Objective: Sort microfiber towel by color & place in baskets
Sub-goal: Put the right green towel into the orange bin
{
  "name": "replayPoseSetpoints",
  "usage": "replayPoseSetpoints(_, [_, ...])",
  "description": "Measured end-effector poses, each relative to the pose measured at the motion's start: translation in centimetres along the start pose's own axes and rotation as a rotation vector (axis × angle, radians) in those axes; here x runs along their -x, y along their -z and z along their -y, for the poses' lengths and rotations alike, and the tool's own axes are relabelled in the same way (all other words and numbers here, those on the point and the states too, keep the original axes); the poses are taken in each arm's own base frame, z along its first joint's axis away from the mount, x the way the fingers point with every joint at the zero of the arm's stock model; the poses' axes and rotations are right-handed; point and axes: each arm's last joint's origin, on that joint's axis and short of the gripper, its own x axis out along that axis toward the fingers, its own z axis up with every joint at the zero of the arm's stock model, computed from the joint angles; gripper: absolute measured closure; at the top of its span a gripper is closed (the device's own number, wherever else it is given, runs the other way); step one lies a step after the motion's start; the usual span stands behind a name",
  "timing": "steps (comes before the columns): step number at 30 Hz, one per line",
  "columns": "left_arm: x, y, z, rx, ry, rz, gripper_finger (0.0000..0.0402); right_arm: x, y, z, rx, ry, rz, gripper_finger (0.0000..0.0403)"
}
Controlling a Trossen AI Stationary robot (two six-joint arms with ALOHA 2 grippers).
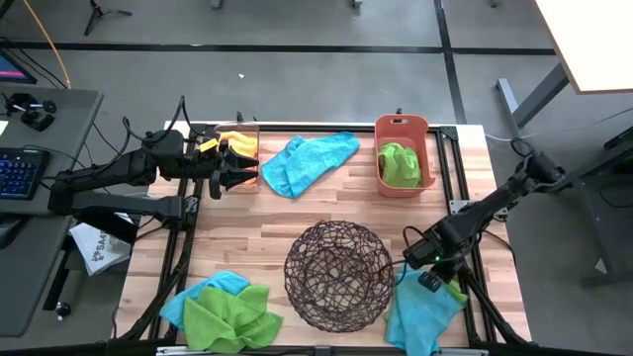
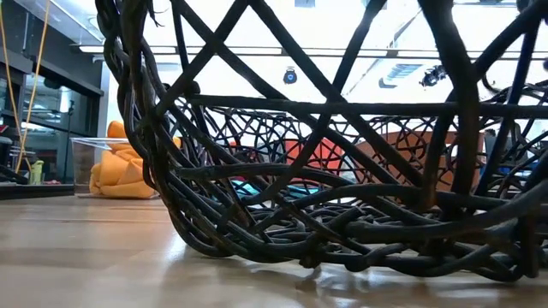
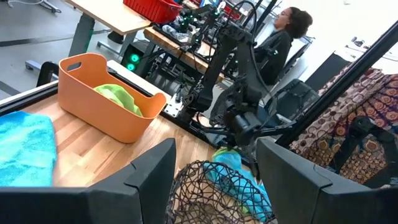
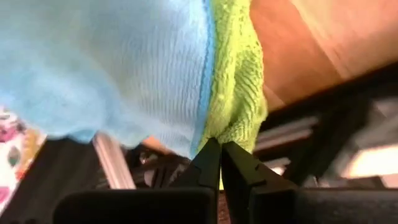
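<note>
My right gripper [image 1: 431,267] is over the table's near right corner, shut on a lime green towel [image 4: 239,93] that lies with a turquoise towel [image 1: 423,314]. My left gripper [image 1: 235,170] hovers open beside the clear bin [image 1: 237,127], which holds an orange towel [image 2: 124,171]. The salmon bin [image 1: 401,124] at the far right holds a green towel [image 1: 399,163]. The dark wire bowl [image 1: 339,275] stands near the middle with no towel in it. Another turquoise towel [image 1: 312,160] lies spread at the far middle. A turquoise and green pile [image 1: 223,311] lies at the near left. My right gripper pinches the green towel between its two fingers at a bunched edge [image 4: 229,134], right beside the hem of the turquoise towel [image 4: 112,68]. The fingers come from above, slanting down. Whether the turquoise hem is also caught I cannot tell. Both cloths hang slack around the fingertips.
The wire bowl stands just left of my right gripper. Bare wood shows between the bowl and the far bins. A desk with a keyboard stands beyond the left edge. A person sits behind the equipment past the table's right side, seen in the left wrist view.
</note>
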Motion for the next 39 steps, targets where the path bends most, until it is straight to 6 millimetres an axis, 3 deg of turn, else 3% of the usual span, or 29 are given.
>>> replayPoseSetpoints(9, [0.0,-0.1,-0.1,-0.005,-0.008,0.007,0.0188,9.9,6.2,-1.8,-0.014,0.184,0.259,0.0402])
replayPoseSetpoints(14, [0.0,-0.1,-0.1,-0.017,-0.008,0.008,0.0188,14.9,9.0,-2.9,-0.002,0.019,0.528,0.0402])
replayPoseSetpoints(20, [0.0,-0.1,-0.1,-0.026,-0.007,0.008,0.0188,19.1,11.4,-3.1,0.018,-0.144,0.747,0.0403])
replayPoseSetpoints(25, [0.0,-0.1,-0.1,-0.026,-0.007,0.007,0.0188,20.7,12.5,-3.0,0.032,-0.21,0.814,0.0403])
replayPoseSetpoints(31, [0.0,-0.1,-0.1,-0.023,-0.005,0.01,0.0188,24.8,13.0,-1.8,-0.033,-0.23,1.298,0.0403])
replayPoseSetpoints(35, [0.1,-1.0,0.5,-0.002,0.061,0.093,0.0188,27.8,12.3,0.6,-0.19,-0.12,1.599,0.0403])
replayPoseSetpoints(39, [0.3,-2.2,1.8,-0.043,0.206,0.221,0.0188,29.3,10.6,3.1,-0.297,0.094,1.647,0.0403])
